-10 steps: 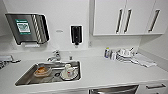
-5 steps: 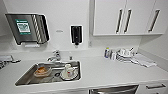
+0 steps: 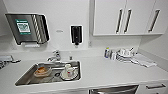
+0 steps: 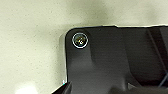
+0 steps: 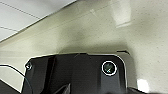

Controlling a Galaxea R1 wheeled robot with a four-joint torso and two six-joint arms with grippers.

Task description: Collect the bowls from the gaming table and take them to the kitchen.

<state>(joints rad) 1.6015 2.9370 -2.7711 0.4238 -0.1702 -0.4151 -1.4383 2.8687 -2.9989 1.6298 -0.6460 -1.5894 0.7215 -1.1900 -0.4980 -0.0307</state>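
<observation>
Bowl (image 3: 42, 71) orange-red in kitchen sink (image 3: 25, 80), unchanged vs 0.5 s ago, tool state can't tell.

White countertop (image 3: 112, 72), white cabinets (image 3: 125, 16); steel sink (image 3: 25, 77); orange-red bowl (image 3: 42, 71); black soap dispenser (image 3: 76, 34); speckled pale floor (image 4: 30, 45).

Soft, even light is filling the kitchen, washing the white wall and countertop (image 3: 110, 71) nearly shadowless. The steel sink (image 3: 50, 73) and the paper-towel dispenser (image 3: 27, 28) are catching dull reflections. Everything is looking blurred, and straight lines are bowing toward the edges. In both wrist views the speckled floor (image 4: 30, 37) is showing bright glare patches and soft shadow around the dark plate (image 5: 75, 75).
</observation>
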